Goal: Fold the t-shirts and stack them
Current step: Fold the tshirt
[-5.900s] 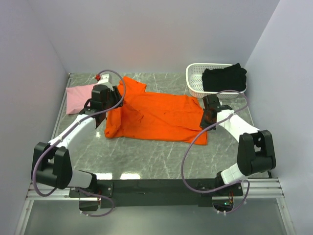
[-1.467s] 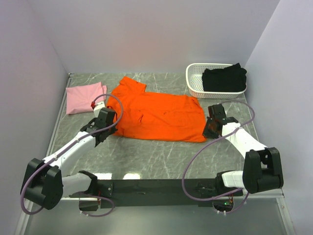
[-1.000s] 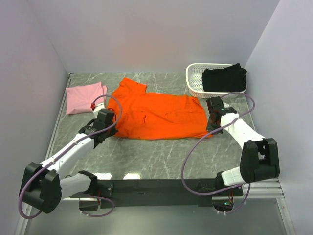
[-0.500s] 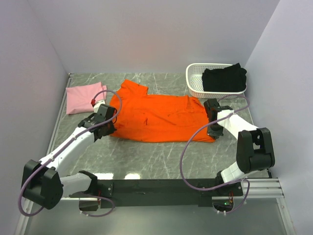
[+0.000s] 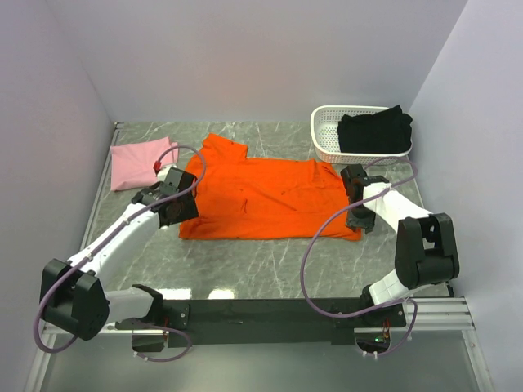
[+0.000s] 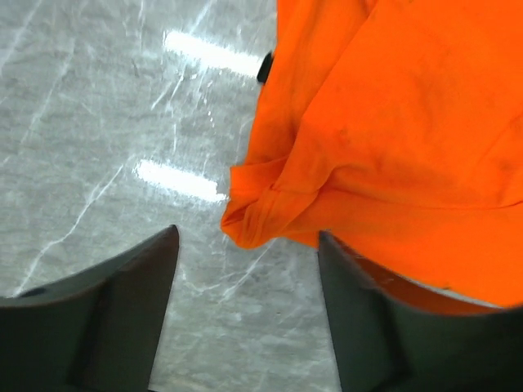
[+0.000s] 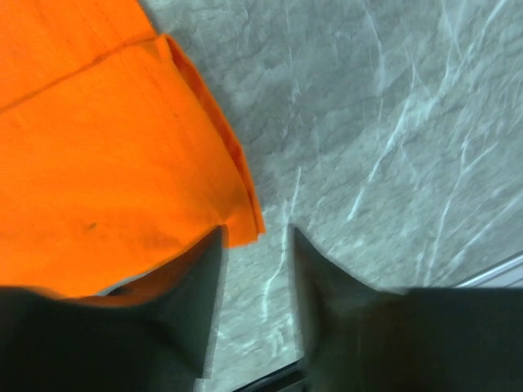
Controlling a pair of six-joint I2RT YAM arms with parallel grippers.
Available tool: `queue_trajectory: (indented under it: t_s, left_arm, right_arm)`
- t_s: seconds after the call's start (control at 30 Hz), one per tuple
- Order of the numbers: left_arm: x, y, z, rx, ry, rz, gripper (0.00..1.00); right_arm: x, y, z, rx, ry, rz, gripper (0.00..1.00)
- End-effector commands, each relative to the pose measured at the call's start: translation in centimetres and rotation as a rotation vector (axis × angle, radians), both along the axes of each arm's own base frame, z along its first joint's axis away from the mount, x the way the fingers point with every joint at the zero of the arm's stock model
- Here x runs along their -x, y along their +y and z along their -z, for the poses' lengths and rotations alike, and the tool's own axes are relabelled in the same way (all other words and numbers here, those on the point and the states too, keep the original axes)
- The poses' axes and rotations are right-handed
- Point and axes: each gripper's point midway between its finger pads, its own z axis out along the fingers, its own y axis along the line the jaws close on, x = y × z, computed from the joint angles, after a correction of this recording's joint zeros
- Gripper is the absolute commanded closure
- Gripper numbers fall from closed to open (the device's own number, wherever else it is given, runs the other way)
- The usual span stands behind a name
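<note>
Progress stands at about a third, by my reading. The pink shirt (image 5: 140, 163) lies folded into a small square at the table's (image 5: 270, 261) far left corner, so you can count it done. The orange shirt (image 5: 261, 200) lies flat across the middle of the table as a long band, collar end to the left. It looks part folded, with more folds to make before it goes on the pink one. The black shirt (image 5: 374, 131) is heaped in the basket (image 5: 325, 140) at the far right corner, untouched.

Your left gripper (image 6: 248, 237) sits at the band's near left corner with fingers wide, the cloth tip between them but not pinched. Your right gripper (image 7: 256, 237) sits at the near right corner, fingers narrowly apart, holding nothing.

The table is grey, marble-patterned and glossy, with lamp glare near its front edge. Plain pale walls close it in on three sides
</note>
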Motion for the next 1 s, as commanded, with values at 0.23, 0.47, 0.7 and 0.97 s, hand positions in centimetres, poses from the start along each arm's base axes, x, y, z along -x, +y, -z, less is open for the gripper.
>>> queue_trajectory:
  t_s: [0.23,0.47,0.7,0.97]
  left_arm:
    - [-4.4,-8.4,-4.1,0.155,-0.186,0.161,0.19]
    - [-6.8,-18.5,0.6,0.262,-0.106,0.364,0.15]
    - [-6.0,-20.4,5.9,0.237,-0.026,0.412,0.14]
    - [-1.8,-16.5,9.4,0.199,0.034,0.354,0.11]
  right_arm:
    - [-3.5,1.5,-6.5,-0.067,-0.255,-0.035,0.37]
    - [-6.4,8.7,-6.3,-0.373,-0.377,-0.205,0.36]
    - [-7.1,12.7,-1.6,-0.409,-0.27,-0.273,0.36]
    - [-3.4,15.7,3.9,-0.369,-0.1,-0.306,0.37]
